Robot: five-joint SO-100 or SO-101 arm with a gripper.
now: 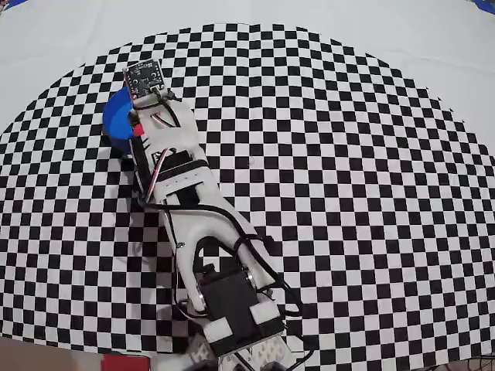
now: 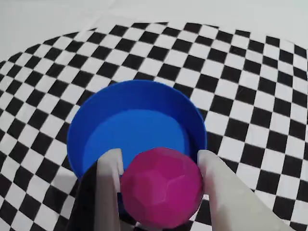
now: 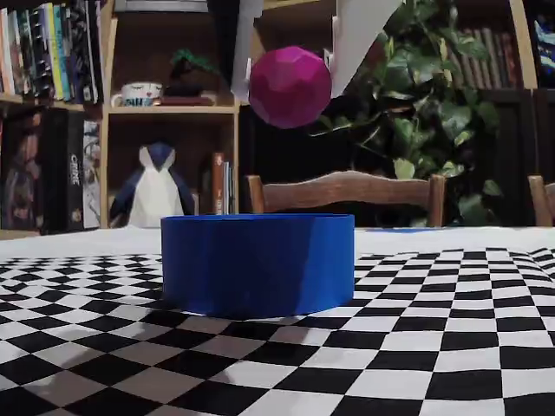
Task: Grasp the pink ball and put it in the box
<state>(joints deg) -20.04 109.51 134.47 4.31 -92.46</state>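
Wrist view, nearest first: I see my gripper (image 2: 161, 192) with its two pale fingers (image 2: 109, 192) pinching the pink ball (image 2: 161, 192) from either side; the ball is faceted, matte magenta, and fills the gap between the jaws. Directly past it lies the box (image 2: 137, 103), a round blue tub with low walls and a bare blue floor. The ball overlaps the tub's near rim in this view. Beyond the tub stretches the checkered cloth (image 2: 250, 86), then plain white surface.

Fixed view, low and level with the table: the checkered cloth (image 3: 390, 364) runs up to the box (image 3: 257, 263), which stands flat on it. The pink ball (image 3: 290, 87) hangs in the air well above the tub's open top, clear of the rim, gripped between the white fingers (image 3: 355, 35) that descend from the upper edge. Behind stand a wooden chair back (image 3: 347, 189), a bookshelf (image 3: 165, 104) with a penguin toy (image 3: 156, 192), and a leafy plant (image 3: 434, 95).

Overhead view: my arm (image 1: 193, 224) reaches up and left across the cloth, and its wrist covers most of the box (image 1: 116, 116); I cannot make out the ball here.
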